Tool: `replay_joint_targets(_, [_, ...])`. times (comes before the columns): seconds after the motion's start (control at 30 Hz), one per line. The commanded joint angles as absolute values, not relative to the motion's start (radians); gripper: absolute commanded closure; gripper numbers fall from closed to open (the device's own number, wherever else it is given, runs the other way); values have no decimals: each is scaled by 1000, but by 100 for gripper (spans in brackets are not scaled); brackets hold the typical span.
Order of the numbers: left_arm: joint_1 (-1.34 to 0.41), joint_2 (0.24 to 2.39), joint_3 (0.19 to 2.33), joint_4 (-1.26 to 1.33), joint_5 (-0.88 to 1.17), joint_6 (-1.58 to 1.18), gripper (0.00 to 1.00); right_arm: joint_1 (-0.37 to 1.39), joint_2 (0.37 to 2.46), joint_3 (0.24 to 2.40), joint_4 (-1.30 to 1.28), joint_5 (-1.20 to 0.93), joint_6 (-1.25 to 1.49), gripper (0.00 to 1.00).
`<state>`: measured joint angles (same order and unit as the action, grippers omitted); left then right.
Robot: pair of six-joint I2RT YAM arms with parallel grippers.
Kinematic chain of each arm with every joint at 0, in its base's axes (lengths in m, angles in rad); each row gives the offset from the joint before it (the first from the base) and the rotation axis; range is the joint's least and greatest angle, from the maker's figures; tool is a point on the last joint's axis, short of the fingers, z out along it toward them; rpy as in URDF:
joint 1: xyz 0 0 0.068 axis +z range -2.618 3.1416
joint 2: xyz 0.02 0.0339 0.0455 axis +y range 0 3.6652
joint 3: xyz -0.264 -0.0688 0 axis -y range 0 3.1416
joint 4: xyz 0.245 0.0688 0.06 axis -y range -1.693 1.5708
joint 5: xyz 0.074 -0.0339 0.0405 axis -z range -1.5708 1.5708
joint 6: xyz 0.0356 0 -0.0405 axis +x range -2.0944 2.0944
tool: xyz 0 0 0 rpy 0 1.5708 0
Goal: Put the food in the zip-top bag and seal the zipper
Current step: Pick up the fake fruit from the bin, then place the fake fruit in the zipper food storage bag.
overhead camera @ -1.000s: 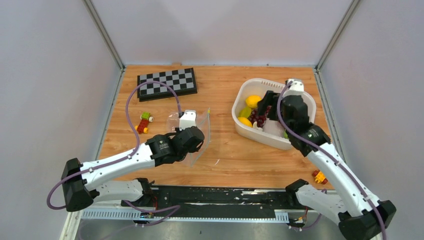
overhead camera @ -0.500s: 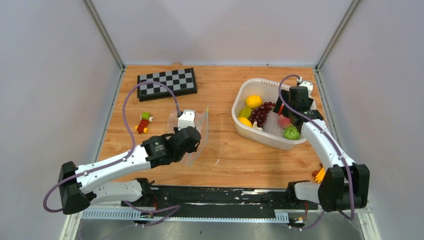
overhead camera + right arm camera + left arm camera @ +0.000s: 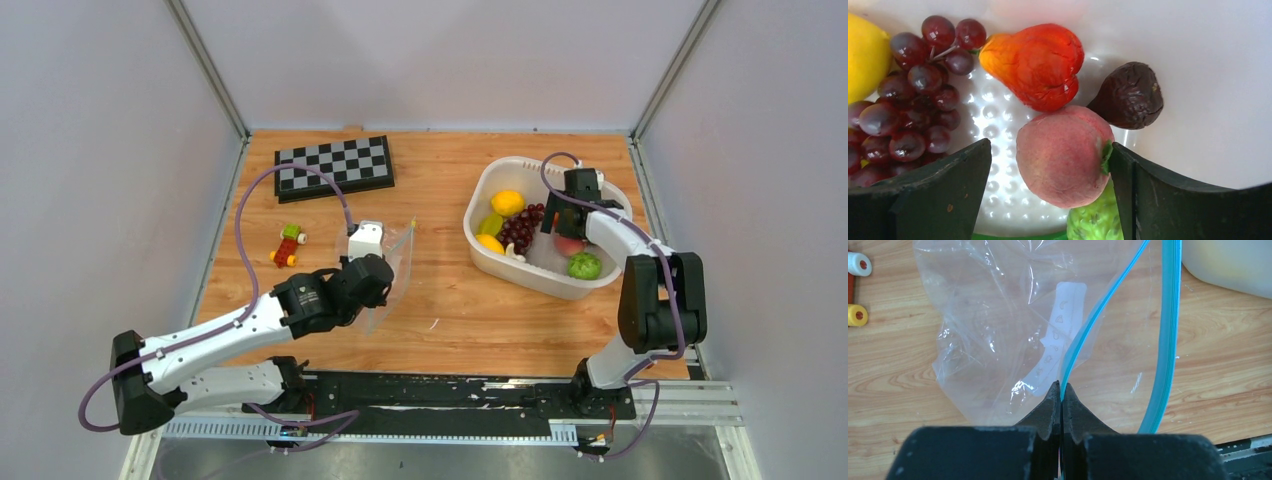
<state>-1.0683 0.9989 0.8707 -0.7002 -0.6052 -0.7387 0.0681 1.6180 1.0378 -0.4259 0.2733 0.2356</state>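
Food [image 3: 520,232] is found heaped in the white basket [image 3: 478,205] at the upper right of the overhead view. None of it can be seen inside the zip-top bag [image 3: 993,330], which is held up off the bench [image 3: 450,305] left of centre, well apart from the basket. The left jaws are pressed together on one strip of the zipper [image 3: 1168,325]. Near that pinch the two teal strips are spread apart, drawing together toward the top of the left wrist frame, so the mouth is left gaping. The right jaws are positioned low inside the basket, spread wide and gripping nothing. Between them the pink peach [image 3: 1064,156] is framed in the lower middle of the right wrist view. A clear gap is left at the left-hand finger, while the right-hand finger is almost against the peach's green leaf; contact cannot be told. The peach is nearly round, so no long axis has to be matched, and its leaf end is turned toward the frame's right, along the closing line. Purple grapes [image 3: 913,100] are crowded at the left, a red-orange fruit [image 3: 1035,62] and a dark wrinkled piece [image 3: 1128,95] are set just above the peach, and a bumpy green fruit [image 3: 1093,222] is tucked below it. The right arm is plainly the nearer one, so a pinch on the peach is judged to be the step in hand. A slight shift toward the frame's right would probably be needed for centring, and then a carry leftward across the bench to the bag mouth.
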Motion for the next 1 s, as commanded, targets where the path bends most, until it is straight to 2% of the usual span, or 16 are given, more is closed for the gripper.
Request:
replay_joint_targets(0.0, [-1047,1015,889,-711,-603,-739,100,62,1633,1073,-489,205,260,20])
replay_joint_targets(0.1, [-1045,1046,914,-729,-596,-720,100,61,1635,1090,-517,191,257,37])
replay_joint_targets(0.17, [-1044,1052,915,-730,-594,-712,100,62,1617,1074,-469,205,251,43])
replay_joint_targets(0.23, [-1043,1050,908,-721,-585,-703,100,60,1608,1082,-461,222,228,56])
replay_joint_targets(0.3, [-1043,1038,901,-719,-577,-700,100,60,1575,1092,-471,199,223,63])
replay_joint_targets(0.5, [-1043,969,858,-696,-566,-705,100,59,1347,1066,-465,29,231,62])
replay_joint_targets(0.7, [-1043,936,835,-657,-524,-706,100,62,1102,974,-407,-285,330,61])
replay_joint_targets(0.83, [-1043,923,818,-636,-513,-730,100,102,965,840,-289,-477,485,61])
replay_joint_targets(0.97, [-1044,927,818,-612,-480,-733,100,216,841,736,-84,-548,610,60])
